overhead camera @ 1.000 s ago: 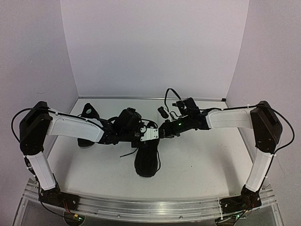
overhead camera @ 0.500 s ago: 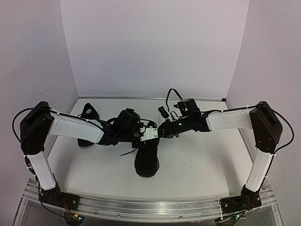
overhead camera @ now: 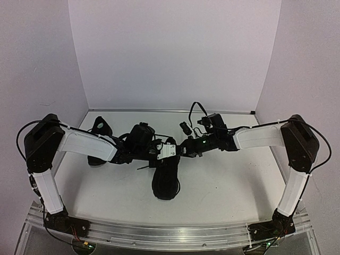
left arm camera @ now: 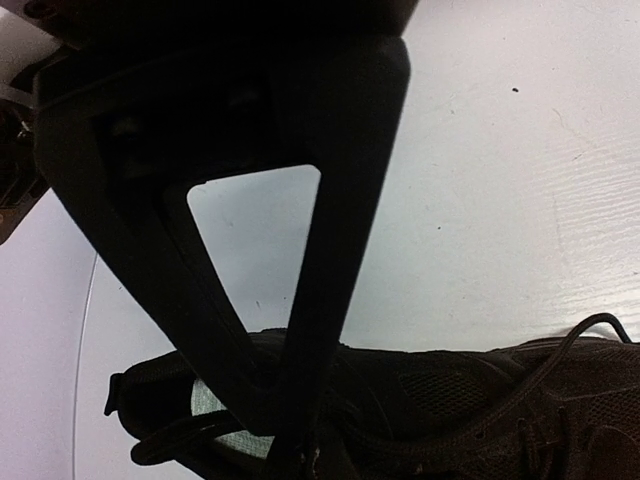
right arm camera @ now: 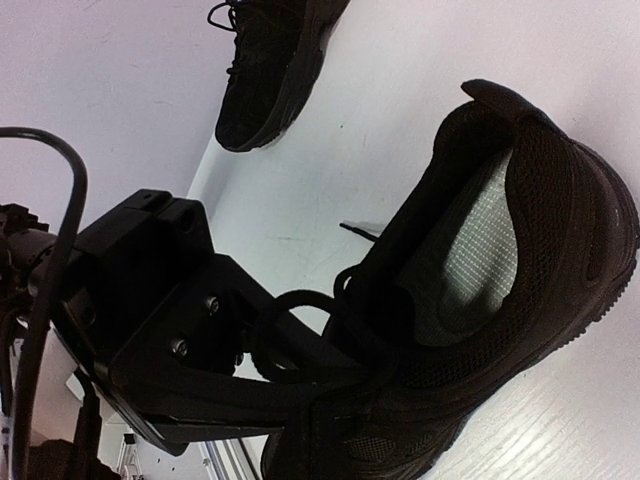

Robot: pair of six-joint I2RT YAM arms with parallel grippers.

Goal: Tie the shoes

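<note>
- Left shoe [overhead camera: 99, 127] — far left on the surface [overhead camera: 228, 180], part hidden by the left arm; no bow visible.
- Left pincer [left arm camera: 290, 450] — fingers together at the centre shoe's collar; can't tell if lace is pinched.
- Centre shoe [overhead camera: 166, 183] — mid-surface, lace [left arm camera: 570, 340] loose, no knot.
- Right pincer [right arm camera: 335, 385] — together at the same laces.
- Judgement: early; both shoes left to tie.

Shows one black shoe [overhead camera: 166, 183] mid worktop [overhead camera: 228, 180], lengthwise toward the arm bases. Finds left pincer [overhead camera: 169, 150] and right pincer [overhead camera: 184, 149] meeting just above its far end, both pinched closed. Catches a second shoe [overhead camera: 99, 127] far left, partly behind the left arm [overhead camera: 87, 144].
</note>
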